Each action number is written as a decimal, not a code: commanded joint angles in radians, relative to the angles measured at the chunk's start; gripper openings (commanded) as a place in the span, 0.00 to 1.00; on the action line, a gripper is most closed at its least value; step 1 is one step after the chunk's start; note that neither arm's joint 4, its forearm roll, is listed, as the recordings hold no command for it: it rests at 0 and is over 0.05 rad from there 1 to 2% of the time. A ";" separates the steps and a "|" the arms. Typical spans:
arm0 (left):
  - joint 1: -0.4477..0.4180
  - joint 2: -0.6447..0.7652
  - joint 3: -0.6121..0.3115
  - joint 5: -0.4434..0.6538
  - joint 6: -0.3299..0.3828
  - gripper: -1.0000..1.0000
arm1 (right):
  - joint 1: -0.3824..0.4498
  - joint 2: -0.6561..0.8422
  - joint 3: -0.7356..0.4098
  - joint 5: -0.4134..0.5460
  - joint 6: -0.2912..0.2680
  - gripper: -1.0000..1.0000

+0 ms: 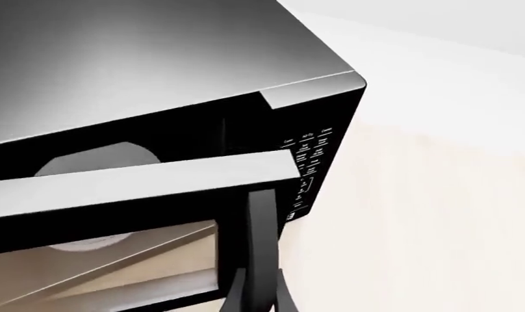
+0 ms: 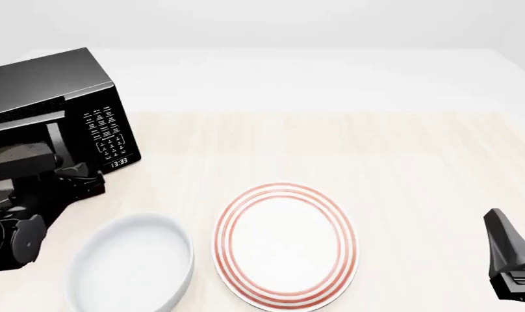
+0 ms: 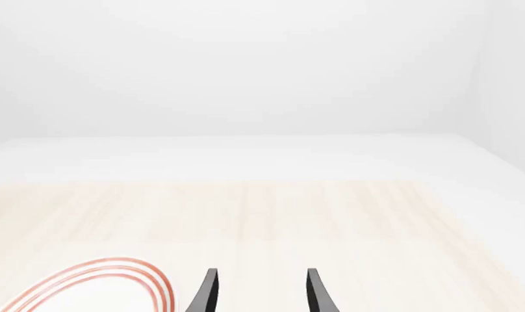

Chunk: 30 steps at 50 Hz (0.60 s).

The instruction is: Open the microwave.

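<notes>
Pale wood table [image 2: 401, 149] carries microwave [image 2: 37, 84], bowl [image 2: 132, 270], seemingly empty plate [image 2: 284, 244].

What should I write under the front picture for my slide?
Left hand pulls the microwave door ajar, beside a white bowl and red-ringed plate.

Glossy black microwave [image 2: 46, 91] on a pale matt wood-grain table [image 2: 332, 149]; glazed-looking plate [image 2: 284, 244].
</notes>
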 commanded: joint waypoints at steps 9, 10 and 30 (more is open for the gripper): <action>-0.053 -0.152 0.069 -0.029 -0.016 0.00 | 0.000 0.000 0.000 0.000 0.000 1.00; -0.054 -0.158 0.071 -0.027 -0.015 0.00 | 0.000 0.000 0.000 0.000 0.000 1.00; -0.082 -0.204 0.116 -0.031 -0.021 0.00 | 0.000 0.000 0.000 0.000 0.000 1.00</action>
